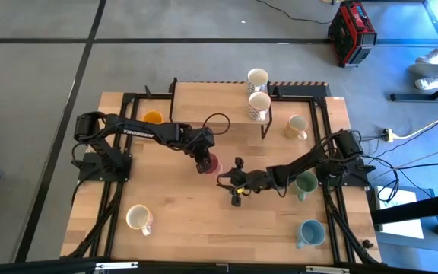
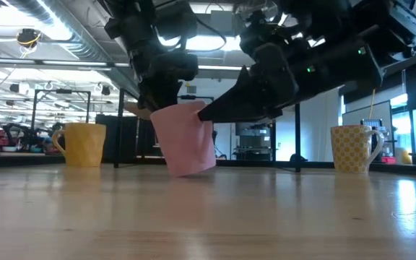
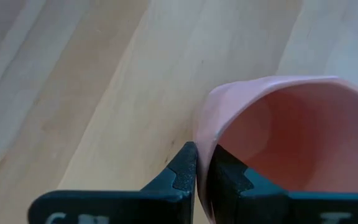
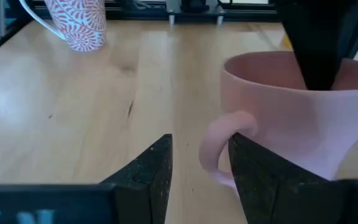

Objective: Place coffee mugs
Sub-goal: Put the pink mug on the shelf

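My left end effector [image 3: 196, 171] was clamped on the rim of the pink mug [image 1: 213, 164], one finger outside the wall and one inside, holding it tilted with its base clear of the worktop [image 1: 181, 221] near the middle. My right end effector [image 4: 199, 163] stood part open just beside it, fingers to either side of the mug's handle [image 4: 219, 144] but not yet gripping; the handle pointed straight toward that end effector, so the coming move, as I judged it, was a handover to the right arm, the nearer one on that side. The low view alone showed the tilt and the gap under the base; the right wrist view alone showed the handle between my fingers. Farther off stood the green mug [image 1: 306, 183], the light blue mug [image 1: 309, 232], a cream mug [image 1: 139, 219] and the orange-yellow mug [image 1: 152, 118].
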Controlling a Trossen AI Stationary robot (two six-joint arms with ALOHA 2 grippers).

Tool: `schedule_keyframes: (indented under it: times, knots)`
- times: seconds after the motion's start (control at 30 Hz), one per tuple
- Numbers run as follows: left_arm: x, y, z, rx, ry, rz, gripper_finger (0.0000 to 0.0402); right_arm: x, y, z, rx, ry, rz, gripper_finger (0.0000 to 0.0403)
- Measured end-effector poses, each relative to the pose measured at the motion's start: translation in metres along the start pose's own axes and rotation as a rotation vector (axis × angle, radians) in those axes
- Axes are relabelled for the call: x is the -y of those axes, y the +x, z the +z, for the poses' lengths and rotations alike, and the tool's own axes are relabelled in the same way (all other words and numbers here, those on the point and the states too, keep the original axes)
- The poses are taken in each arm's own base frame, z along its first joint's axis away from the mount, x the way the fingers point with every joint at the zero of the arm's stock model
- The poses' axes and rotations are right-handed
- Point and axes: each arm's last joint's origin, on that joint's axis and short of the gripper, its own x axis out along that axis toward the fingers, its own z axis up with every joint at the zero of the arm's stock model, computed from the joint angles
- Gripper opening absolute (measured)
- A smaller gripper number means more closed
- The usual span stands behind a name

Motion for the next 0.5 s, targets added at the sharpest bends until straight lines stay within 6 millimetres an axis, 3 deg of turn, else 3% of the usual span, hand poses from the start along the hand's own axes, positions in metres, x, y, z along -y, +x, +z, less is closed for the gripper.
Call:
schedule_keyframes:
  times: [0.23,0.5]
  knots:
    - [0.0002,0.0004,0.0014,0.015,0.001,-0.007,0.0021,0.0030,0.0009,-0.0003,-0.005,0.005,-0.005,0.0138]
    - [0.0039,0.0007,0.0030,0.034,0.043,-0.044,0.0021,0.0029,0.0074,-0.0085,-0.030,0.007,0.123,0.0137]
